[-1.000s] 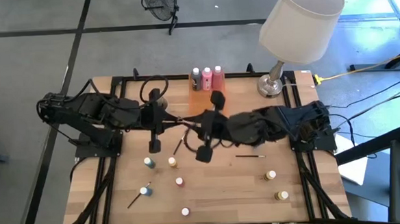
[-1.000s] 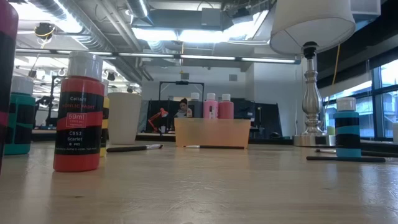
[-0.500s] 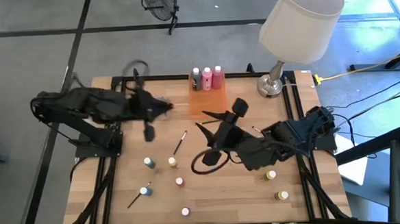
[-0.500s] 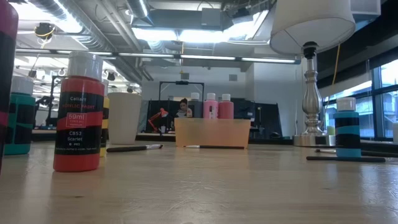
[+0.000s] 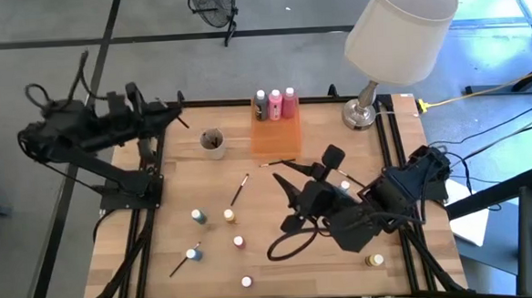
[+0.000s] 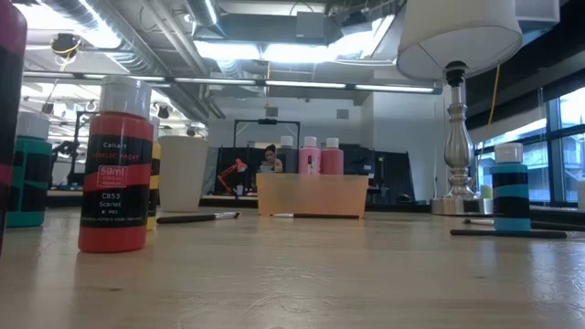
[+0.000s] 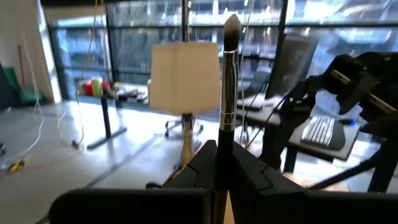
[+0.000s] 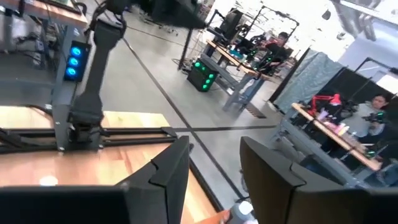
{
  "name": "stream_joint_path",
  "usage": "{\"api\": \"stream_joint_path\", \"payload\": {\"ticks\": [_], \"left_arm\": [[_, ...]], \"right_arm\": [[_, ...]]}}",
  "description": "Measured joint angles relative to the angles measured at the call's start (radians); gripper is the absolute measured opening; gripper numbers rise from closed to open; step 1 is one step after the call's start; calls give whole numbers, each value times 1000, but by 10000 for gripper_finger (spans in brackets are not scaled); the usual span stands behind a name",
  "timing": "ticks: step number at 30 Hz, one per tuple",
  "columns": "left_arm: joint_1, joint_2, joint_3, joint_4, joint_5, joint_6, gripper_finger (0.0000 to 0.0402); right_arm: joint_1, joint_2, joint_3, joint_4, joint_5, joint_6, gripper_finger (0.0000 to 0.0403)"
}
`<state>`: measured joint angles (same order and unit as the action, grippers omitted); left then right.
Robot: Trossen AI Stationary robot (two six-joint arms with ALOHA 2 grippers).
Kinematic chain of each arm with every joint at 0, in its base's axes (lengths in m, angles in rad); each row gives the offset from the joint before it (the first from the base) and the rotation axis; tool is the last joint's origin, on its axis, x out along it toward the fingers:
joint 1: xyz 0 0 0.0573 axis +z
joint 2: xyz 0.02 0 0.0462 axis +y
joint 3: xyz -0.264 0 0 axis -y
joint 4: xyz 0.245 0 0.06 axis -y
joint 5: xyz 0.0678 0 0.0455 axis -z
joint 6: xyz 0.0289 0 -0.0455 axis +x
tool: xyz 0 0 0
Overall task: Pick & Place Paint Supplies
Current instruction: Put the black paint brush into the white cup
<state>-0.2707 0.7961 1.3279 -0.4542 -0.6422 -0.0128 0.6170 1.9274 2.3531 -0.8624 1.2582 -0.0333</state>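
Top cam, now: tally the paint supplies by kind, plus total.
squeeze bottles: 3
paint pots: 7
brushes: at least 5, one of them held in the left tool
Total: at least 15 visible; the right arm may hide more.

You have three squeeze bottles (image 5: 275, 104) upright in a row at top centre of the high view, one dark, two pink. Small white-capped paint pots (image 5: 198, 215) sit scattered over the lower half of the frame. One paintbrush (image 5: 240, 189) lies diagonally near centre, another (image 5: 178, 265) at lower left. A third brush (image 7: 227, 87) stands upright, pinched between dark fingers, bristles up.
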Motion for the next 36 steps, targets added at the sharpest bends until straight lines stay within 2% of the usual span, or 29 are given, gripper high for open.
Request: {"api": "stream_joint_path", "payload": {"ticks": [7, 11, 15, 17, 24, 27, 29, 33, 36], "left_arm": [[48, -194, -451, 320, 14, -22, 13], [90, -295, -623, 426, 38, -25, 14], [150, -386, -726, 430, -12, -65, 14], [186, -424, -765, 427, -1, -86, 14], [324, -466, -862, 436, 139, -93, 15], [404, -464, -920, 440, 212, -151, 16], [463, -464, -967, 488, 275, -183, 16], [570, -465, -1050, 641, 404, -193, 16], [652, -465, -1092, 670, 476, -195, 16]], "right_arm": [[3, 0, 0, -85, 6, 46, 147], [-24, 0, 0, -99, -2, 45, 147], [-61, 0, 0, -107, -26, 58, 147], [-83, 0, 0, -110, -68, 83, 146], [-148, 0, 0, -124, -166, 103, 146], [-173, -1, 0, -123, -171, 94, 146], [-192, -6, 0, -122, -187, 86, 146], [-232, -18, 0, -104, -293, 78, 146], [-253, -19, 0, -96, -371, 78, 146]]}}
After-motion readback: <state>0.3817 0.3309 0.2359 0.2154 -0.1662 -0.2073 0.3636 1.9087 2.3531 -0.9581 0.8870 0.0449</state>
